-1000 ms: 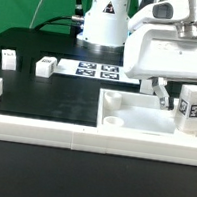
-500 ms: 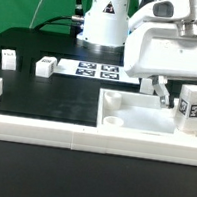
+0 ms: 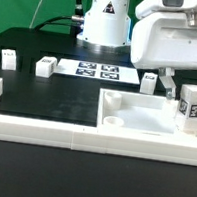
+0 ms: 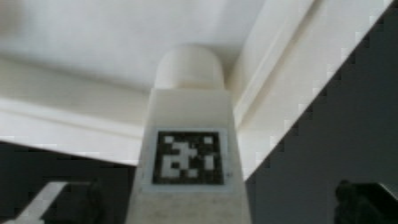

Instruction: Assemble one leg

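Note:
A white leg (image 3: 193, 106) with a black-and-white tag stands at the exterior view's right, on the large white panel (image 3: 145, 115). My gripper (image 3: 168, 91) hangs just behind and to the left of that leg. In the wrist view a leg (image 4: 191, 120) stands upright between my fingers, its tag facing the camera. The gripper (image 4: 210, 205) is open: the dark fingertips (image 4: 54, 203) sit wide on either side of the leg and do not touch it. Three more legs lie on the black mat: two at the left (image 3: 8, 59) (image 3: 44, 67) and one by the gripper (image 3: 149, 83).
The marker board (image 3: 97, 69) lies at the back by the robot's base. A white raised rail (image 3: 42, 129) runs along the front and up the left side of the black mat. The panel has a corner hole (image 3: 115, 119).
The arm has shifted up and toward the exterior view's right, uncovering the leg behind it. The leg on the panel has not moved.

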Available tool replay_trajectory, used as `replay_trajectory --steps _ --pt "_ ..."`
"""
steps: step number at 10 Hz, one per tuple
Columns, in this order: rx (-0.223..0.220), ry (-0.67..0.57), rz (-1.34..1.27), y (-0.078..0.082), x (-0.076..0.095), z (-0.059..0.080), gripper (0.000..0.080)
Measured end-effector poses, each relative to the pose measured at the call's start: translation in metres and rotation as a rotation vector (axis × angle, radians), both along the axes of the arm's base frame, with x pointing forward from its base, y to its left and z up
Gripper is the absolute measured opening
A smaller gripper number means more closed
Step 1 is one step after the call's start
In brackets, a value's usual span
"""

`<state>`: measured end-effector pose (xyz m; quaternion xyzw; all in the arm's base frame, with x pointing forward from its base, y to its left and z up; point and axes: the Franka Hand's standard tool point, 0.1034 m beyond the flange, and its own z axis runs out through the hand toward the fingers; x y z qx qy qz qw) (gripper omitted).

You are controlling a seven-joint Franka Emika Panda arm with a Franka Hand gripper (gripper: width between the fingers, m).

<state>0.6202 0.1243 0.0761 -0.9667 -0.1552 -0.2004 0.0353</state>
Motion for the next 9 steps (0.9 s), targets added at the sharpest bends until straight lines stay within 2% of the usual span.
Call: replay_trajectory --steps 2,4,5,8,9 --pt "-0.024 0.192 0.003 -0.0015 -0.0001 -0.0029 0.0648" --pt "-0.034 0.317 0.005 -0.0031 0.0009 0.0002 0.0648" --pt "-0.032 0.294 0.003 -0.0041 0.0059 0.0020 0.0649" --pt "-0.032 0.290 0.003 -0.0062 0.0058 0.0001 0.0648" --pt "-0.032 0.290 0.003 -0.0063 0.0057 0.0000 0.0554"
